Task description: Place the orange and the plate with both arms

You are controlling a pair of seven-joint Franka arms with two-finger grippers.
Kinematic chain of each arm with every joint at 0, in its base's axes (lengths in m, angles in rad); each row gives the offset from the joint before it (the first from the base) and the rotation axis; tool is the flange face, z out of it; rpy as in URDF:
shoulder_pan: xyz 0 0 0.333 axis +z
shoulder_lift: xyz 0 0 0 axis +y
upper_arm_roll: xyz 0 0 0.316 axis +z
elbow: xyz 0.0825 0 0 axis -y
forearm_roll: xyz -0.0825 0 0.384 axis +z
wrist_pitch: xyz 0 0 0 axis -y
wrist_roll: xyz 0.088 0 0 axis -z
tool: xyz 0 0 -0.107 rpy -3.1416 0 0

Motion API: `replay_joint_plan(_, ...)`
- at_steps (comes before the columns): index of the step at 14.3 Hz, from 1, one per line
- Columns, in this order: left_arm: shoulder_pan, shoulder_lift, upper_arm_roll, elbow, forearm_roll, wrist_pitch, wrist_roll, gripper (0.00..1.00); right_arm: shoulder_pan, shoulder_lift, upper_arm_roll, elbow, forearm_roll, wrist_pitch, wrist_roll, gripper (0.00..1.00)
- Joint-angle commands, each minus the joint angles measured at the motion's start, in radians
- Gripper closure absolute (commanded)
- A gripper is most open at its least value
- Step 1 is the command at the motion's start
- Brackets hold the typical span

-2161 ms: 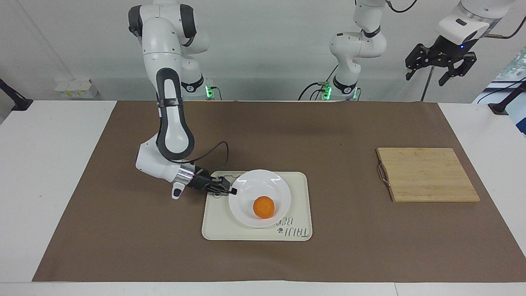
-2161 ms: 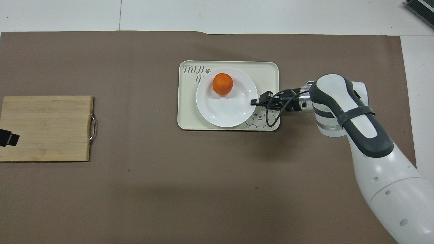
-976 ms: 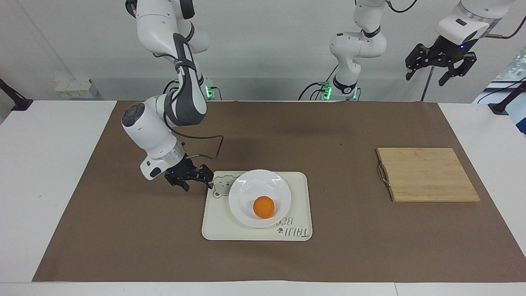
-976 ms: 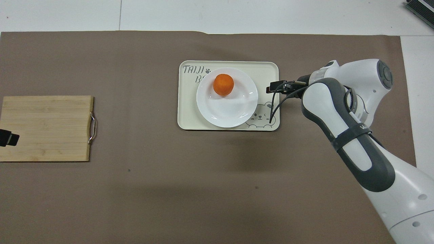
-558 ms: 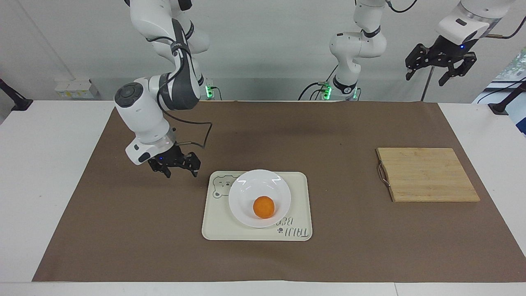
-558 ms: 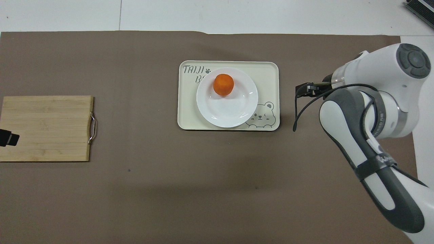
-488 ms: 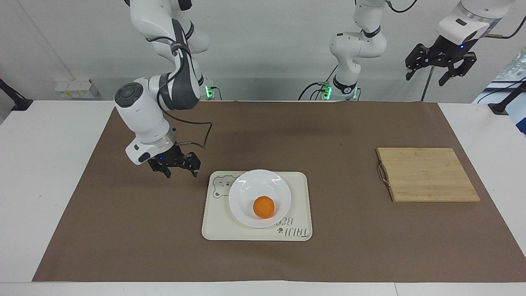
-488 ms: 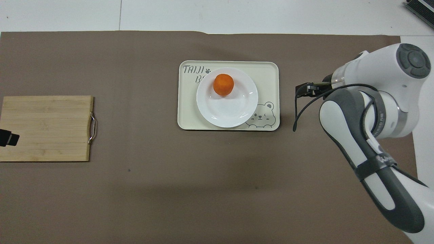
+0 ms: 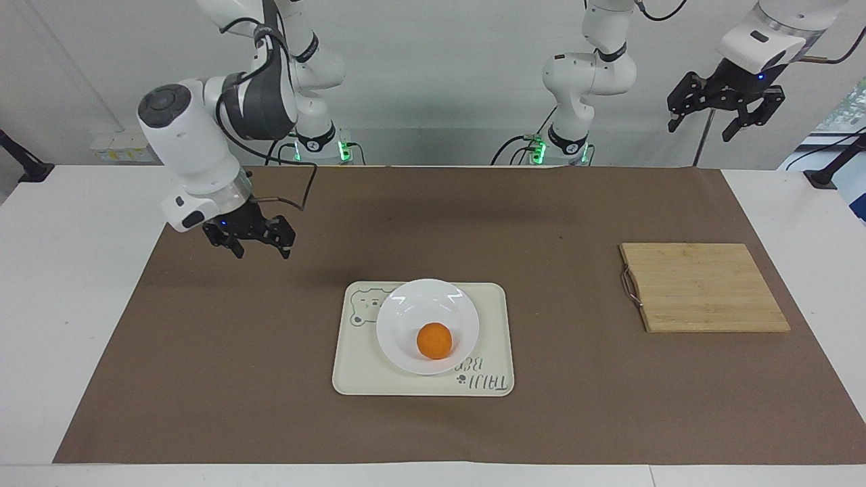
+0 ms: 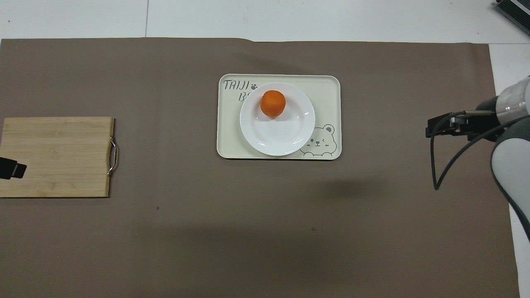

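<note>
The orange (image 9: 434,340) is sitting in the plate (image 9: 406,318), toward the edge of the dish that is farther from the robots; the plate is resting on a cream tray (image 9: 358,375) printed with a bear, and the tray is lying on the brown mat (image 9: 419,223) near the middle of the counter (image 9: 67,270).

The right gripper (image 9: 259,249) is hanging in the air over the bare mat, toward the right arm's end of the counter and well apart from the tray; its jaws are standing released, the two fingertips clearly spread and grasping nothing; a black cable is looping from its wrist. In the overhead view the right gripper (image 10: 430,131) is showing at the edge, again clear of the tray, with open mat lying between it and the plate.

The left gripper (image 9: 700,126) is waiting high up at the left arm's end, over the edge of the counter; its jaws are also standing released and empty. Only its tip (image 10: 12,169) is showing in the overhead view, over the wooden cutting board (image 9: 703,287).

The cutting board is lying flat on the mat toward the left arm's end, its metal handle (image 9: 629,287) facing the tray; the orange and the plate are lying well apart from both sets of jaws.
</note>
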Motion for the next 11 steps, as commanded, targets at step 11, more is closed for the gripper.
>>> replay_joint_plan(11, 0.009, -0.021, 0.001, -0.03, 0.012, 0.073, 0.005, 0.0, -0.019, -0.096, -0.004, 0.145, -0.037, -0.287, -0.005, 0.0)
